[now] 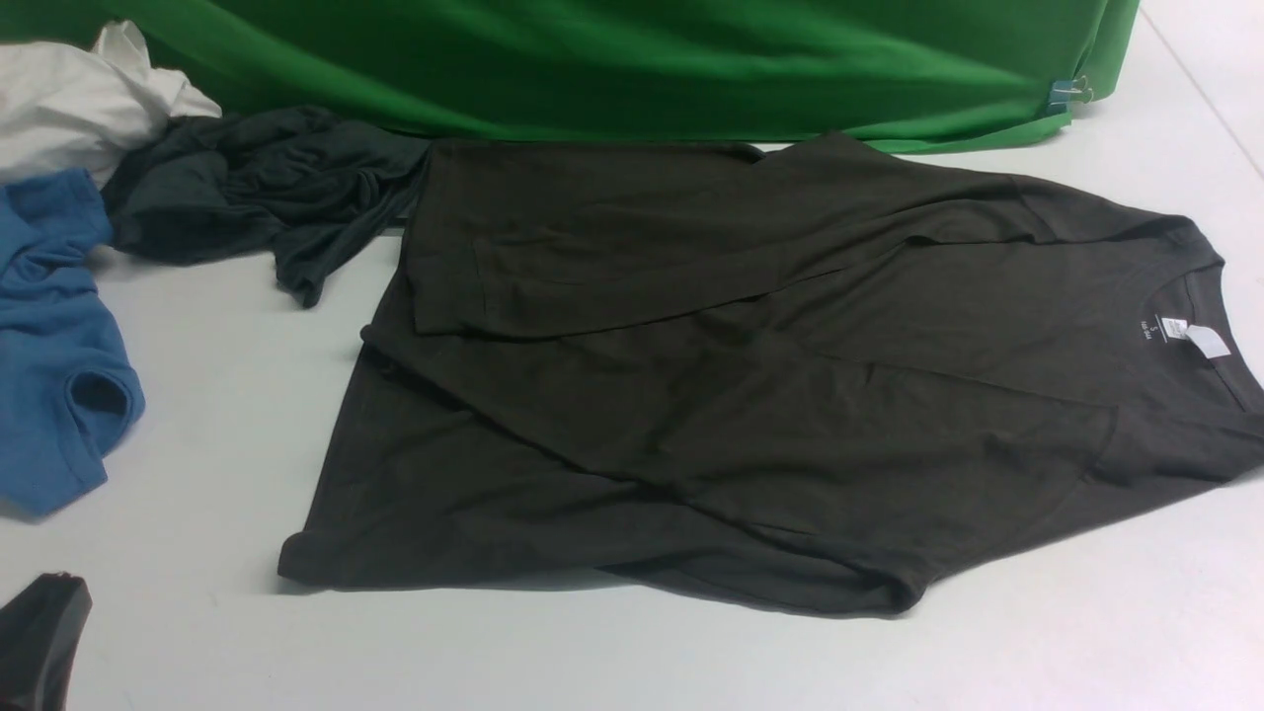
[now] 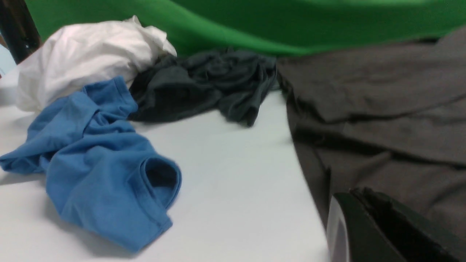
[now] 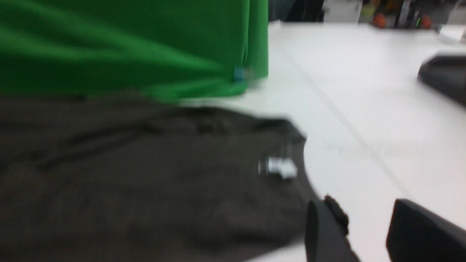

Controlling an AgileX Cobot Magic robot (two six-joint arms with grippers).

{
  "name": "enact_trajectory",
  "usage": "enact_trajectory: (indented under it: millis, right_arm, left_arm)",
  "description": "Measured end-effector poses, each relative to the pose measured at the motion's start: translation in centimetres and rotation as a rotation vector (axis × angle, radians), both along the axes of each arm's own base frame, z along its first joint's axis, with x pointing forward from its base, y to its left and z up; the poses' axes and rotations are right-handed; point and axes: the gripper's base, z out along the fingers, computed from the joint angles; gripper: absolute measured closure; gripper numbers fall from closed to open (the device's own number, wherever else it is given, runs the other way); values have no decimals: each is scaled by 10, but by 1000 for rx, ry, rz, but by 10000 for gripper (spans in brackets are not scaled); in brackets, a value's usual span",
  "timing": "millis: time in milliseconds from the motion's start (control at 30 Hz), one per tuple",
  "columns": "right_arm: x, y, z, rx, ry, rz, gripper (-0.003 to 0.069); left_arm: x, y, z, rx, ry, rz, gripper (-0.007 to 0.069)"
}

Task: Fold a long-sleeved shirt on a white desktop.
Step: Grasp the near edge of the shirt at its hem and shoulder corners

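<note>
The long-sleeved shirt [image 1: 750, 395] lies flat on the white desktop [image 1: 207, 415], both sleeves crossed over its body. Its crew neck and white tag [image 1: 1207, 341] are at the right. Only a dark corner of my left gripper [image 1: 39, 632] shows at the front left, off the shirt. In the left wrist view the left gripper [image 2: 355, 196] is shut and empty, beside the shirt [image 2: 382, 109] hem. My right gripper [image 3: 362, 209] is open over bare table, next to the shirt [image 3: 145, 189] collar and tag [image 3: 282, 167]. It is outside the front view.
A bright blue tee [image 1: 49, 346], a crumpled greenish-black garment [image 1: 257, 188] and a white cloth [image 1: 79, 99] are piled at the left. The green backdrop [image 1: 632, 59] hangs along the back, clipped [image 1: 1068, 94] at its right. A dark object [image 3: 444, 76] lies further right.
</note>
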Motion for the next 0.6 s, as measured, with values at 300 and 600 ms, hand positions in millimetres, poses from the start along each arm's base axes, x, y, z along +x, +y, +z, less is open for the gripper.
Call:
enact_trajectory:
  millis: [300,600]
  right_arm:
    - [-2,-2,25,304,-329,-1,417]
    - [-5,-3,34,497,-459,34,417]
  left_arm:
    - [0,0,26,-50,-283,0,605]
    - [-6,0,47,-29,-532,-9,605]
